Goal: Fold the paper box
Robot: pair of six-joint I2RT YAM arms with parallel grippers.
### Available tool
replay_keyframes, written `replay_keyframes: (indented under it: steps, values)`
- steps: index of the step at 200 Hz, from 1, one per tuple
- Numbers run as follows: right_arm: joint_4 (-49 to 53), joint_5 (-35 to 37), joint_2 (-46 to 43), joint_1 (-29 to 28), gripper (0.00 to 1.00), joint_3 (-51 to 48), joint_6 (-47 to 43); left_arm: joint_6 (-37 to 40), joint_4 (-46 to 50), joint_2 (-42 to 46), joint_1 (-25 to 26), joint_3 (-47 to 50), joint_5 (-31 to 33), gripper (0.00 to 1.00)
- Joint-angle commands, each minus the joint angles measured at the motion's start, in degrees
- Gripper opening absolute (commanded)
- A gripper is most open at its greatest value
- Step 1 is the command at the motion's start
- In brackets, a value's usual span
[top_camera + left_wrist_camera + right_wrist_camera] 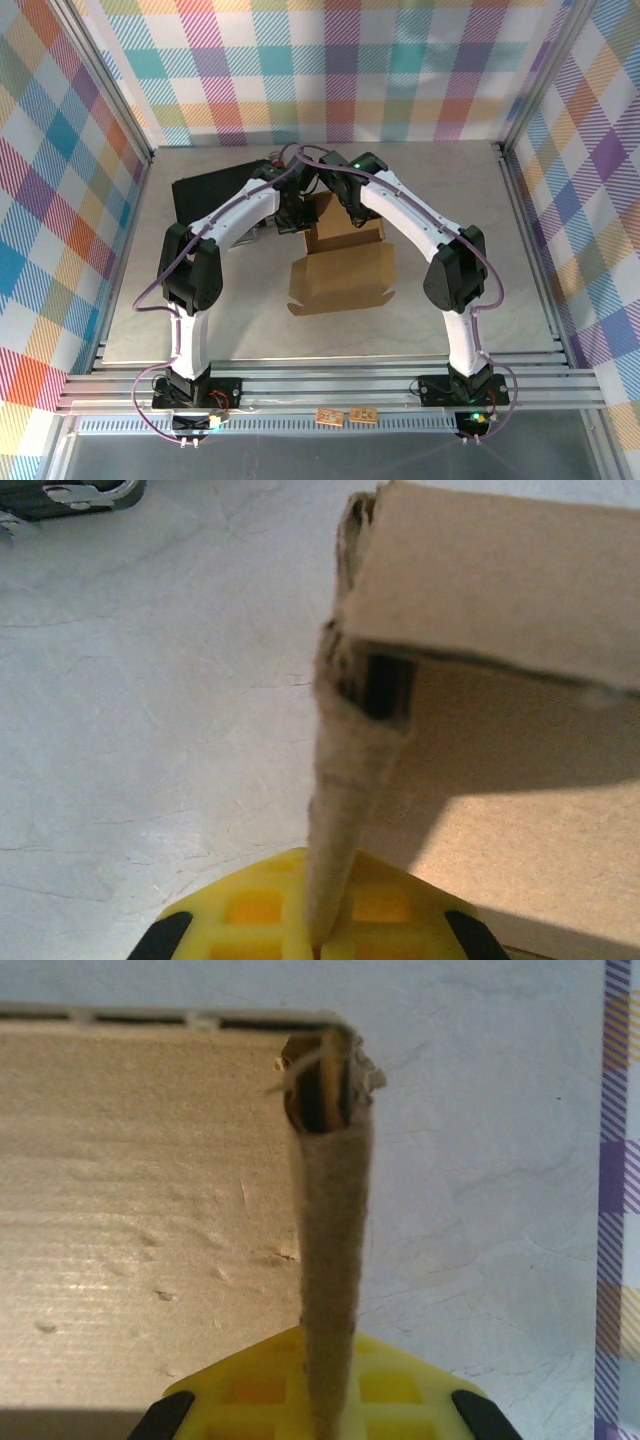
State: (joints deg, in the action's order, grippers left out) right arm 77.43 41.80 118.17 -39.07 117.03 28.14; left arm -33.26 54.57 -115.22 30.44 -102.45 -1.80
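The brown paper box (345, 272) lies partly folded in the middle of the table, its front flap with tabs spread toward me. My left gripper (297, 215) is at the box's far left corner and my right gripper (351, 211) at its far right side. In the left wrist view the yellow jaws of the left gripper (322, 932) are shut on an upright cardboard wall (345, 780) seen edge-on, with a panel (490, 580) bent over to the right. The right gripper (326, 1420) is likewise shut on an upright wall (330, 1250), beside the box's floor (140, 1210).
A black rectangular case (205, 195) lies at the back left, just behind the left gripper; its corner with a metal latch (70, 494) shows in the left wrist view. Checkered walls and aluminium rails (540, 250) enclose the pale tabletop (480, 200).
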Motion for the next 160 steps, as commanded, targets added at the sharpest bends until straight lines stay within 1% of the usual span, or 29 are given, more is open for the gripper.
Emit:
replay_keyframes:
  steps: [1,32,36,46,55,66,68,77,91,114,134,153,160]
  values:
    - [7.8,5.8,2.3,0.3,0.00,1.8,2.6,-1.1,5.5,-1.1,-0.4,-2.1,6.0,0.00]
    - [7.6,6.1,2.0,0.5,0.00,1.7,3.0,-1.1,6.5,-1.0,-0.4,-4.2,4.9,0.00]
    - [7.6,5.7,1.8,0.5,0.00,1.6,3.1,-1.1,6.8,-1.0,-0.4,-4.7,4.7,0.05]
    - [7.2,3.5,1.2,1.5,0.00,1.4,3.7,-1.2,7.8,-0.4,-0.4,-6.1,4.4,0.20]
    - [6.3,1.2,0.2,2.7,0.00,0.6,3.8,-1.5,8.9,0.6,-0.4,-7.6,4.5,0.32]
    - [5.2,-0.8,-1.0,4.3,0.00,-0.6,4.1,-1.9,9.9,2.3,-0.5,-9.3,4.7,0.41]
    - [5.0,-2.3,-1.2,4.6,0.00,-0.7,4.2,-2.0,10.2,2.5,-0.5,-9.6,4.8,0.43]
    - [4.4,-5.4,-2.1,6.5,0.00,-1.5,4.8,-2.8,11.2,4.1,-0.8,-10.9,4.6,0.47]
    - [3.3,-8.2,-3.5,9.0,0.00,-2.7,5.6,-4.8,12.3,7.1,-1.6,-11.3,3.8,0.48]
    - [2.2,-10.9,-4.6,12.2,0.00,-4.2,6.7,-12.0,13.7,13.4,-2.4,-9.1,2.5,0.48]
    - [1.5,-11.8,-5.1,13.8,0.00,-5.4,7.7,-23.9,17.4,17.7,-1.2,-6.5,1.3,0.44]
    - [0.6,-12.5,-5.5,14.9,0.00,-6.7,9.1,-36.5,20.0,21.3,3.4,-1.8,0.9,0.42]
    - [0.2,-12.7,-5.6,15.2,0.00,-7.1,9.7,-40.9,18.8,22.9,5.3,1.2,-0.6,0.42]
